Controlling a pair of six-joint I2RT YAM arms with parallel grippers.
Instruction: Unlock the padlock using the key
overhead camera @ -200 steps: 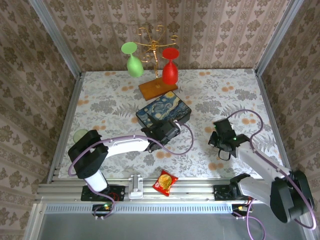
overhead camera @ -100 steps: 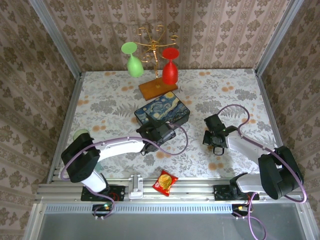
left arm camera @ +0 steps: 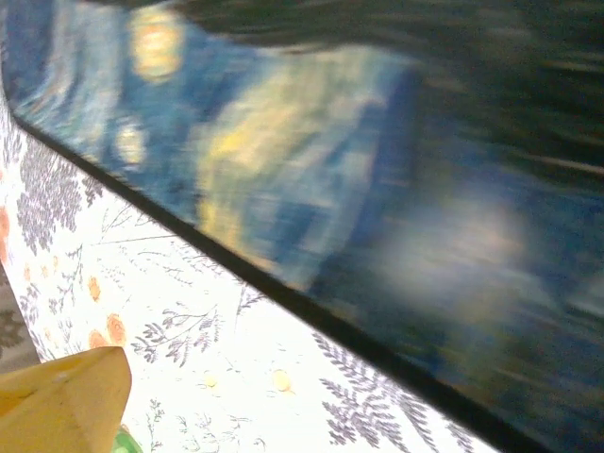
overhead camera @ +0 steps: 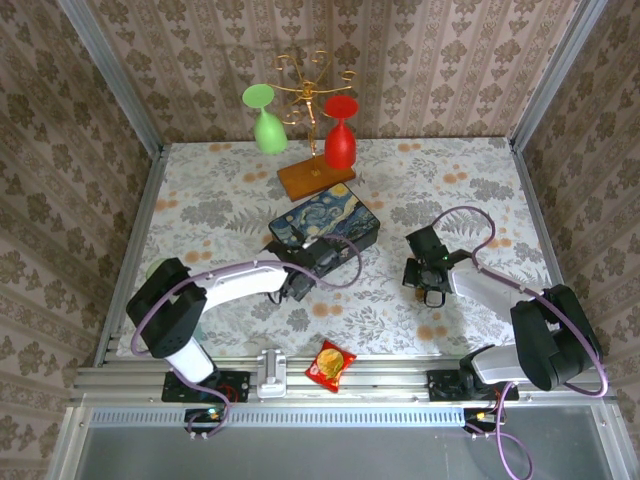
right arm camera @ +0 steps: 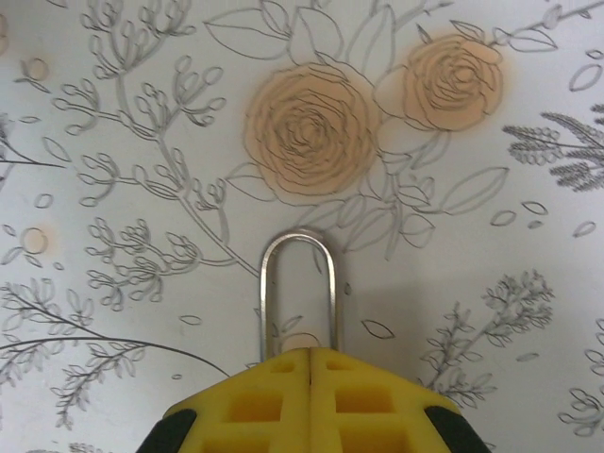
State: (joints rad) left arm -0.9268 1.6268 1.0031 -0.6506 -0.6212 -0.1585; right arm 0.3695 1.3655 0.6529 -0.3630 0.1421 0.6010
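The padlock (right arm camera: 297, 236) pokes its silver shackle past the closed yellow tool (right arm camera: 310, 355).

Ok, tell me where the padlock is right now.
In the right wrist view the padlock pokes its silver shackle out of the shut right pincer, to the right of the starry-night box.

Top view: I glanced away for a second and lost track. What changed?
The left gripper pulled back left along the box's near edge. The right gripper slid left towards the centre, jaws shut, the padlock poking out from under them. The glass stand and snack packet stayed put.
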